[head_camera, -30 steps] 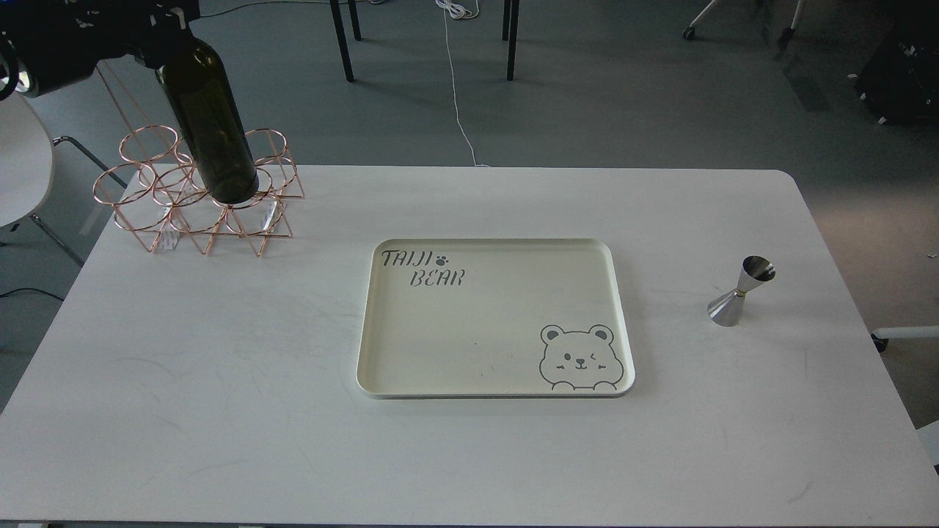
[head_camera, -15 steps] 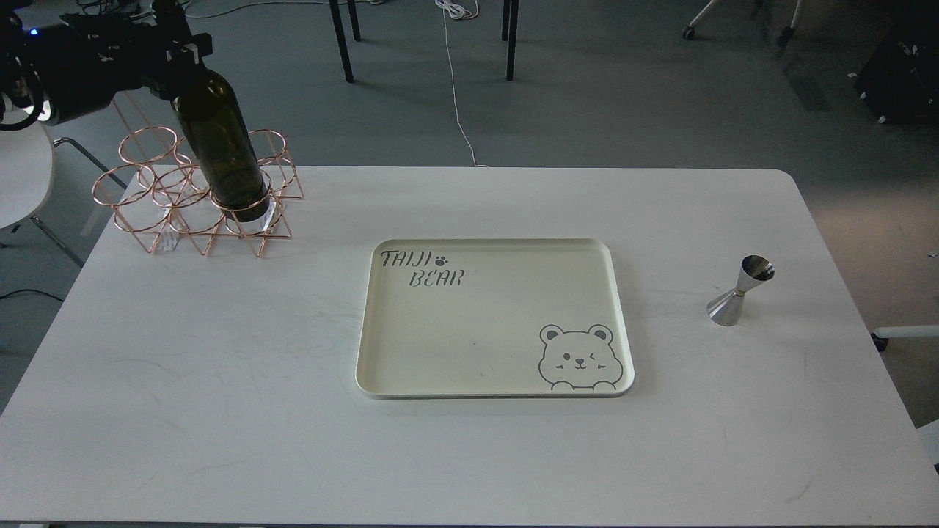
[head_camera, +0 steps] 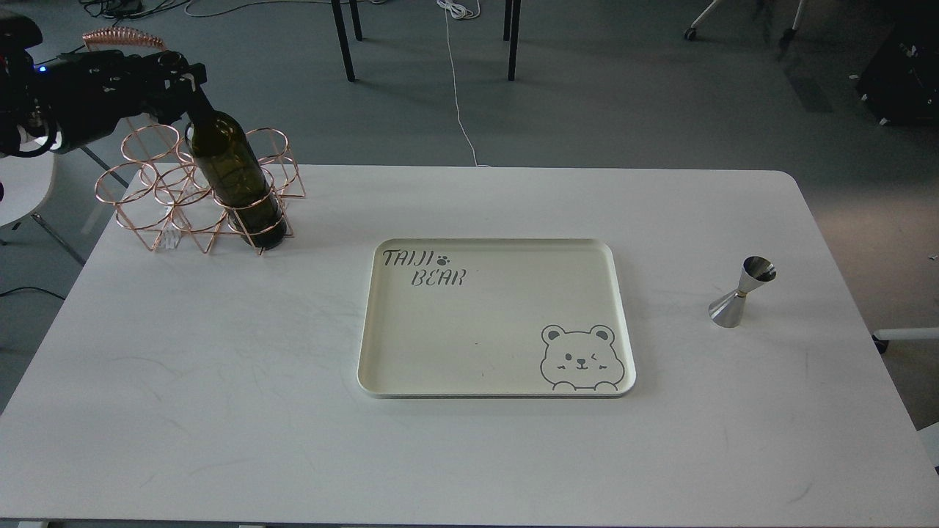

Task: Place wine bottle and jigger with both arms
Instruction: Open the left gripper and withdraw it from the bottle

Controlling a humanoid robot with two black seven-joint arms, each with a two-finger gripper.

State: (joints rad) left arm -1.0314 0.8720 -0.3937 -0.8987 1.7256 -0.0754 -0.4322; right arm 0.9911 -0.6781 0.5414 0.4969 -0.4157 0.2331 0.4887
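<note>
Head view shows the white worktop, which carries everything. In its middle lies a cream tray with the words "TAIJI BEAR" and a bear drawing printed on it; nothing lies in the tray. At the far left corner stands a copper wire rack made of several rings, and the wine bottle stands inside the front right ring, its base down near the worktop, its body tilted a little so the neck leans to the far left. The other rings that I can see hold no bottle. The left end effector is at the neck of the wine bottle and appears closed around it, though the dark fingers are hard to separate from each other. The jigger stands upright on the right side of the worktop, well apart from the tray, with nothing around it. The right end effector is not in view.
</note>
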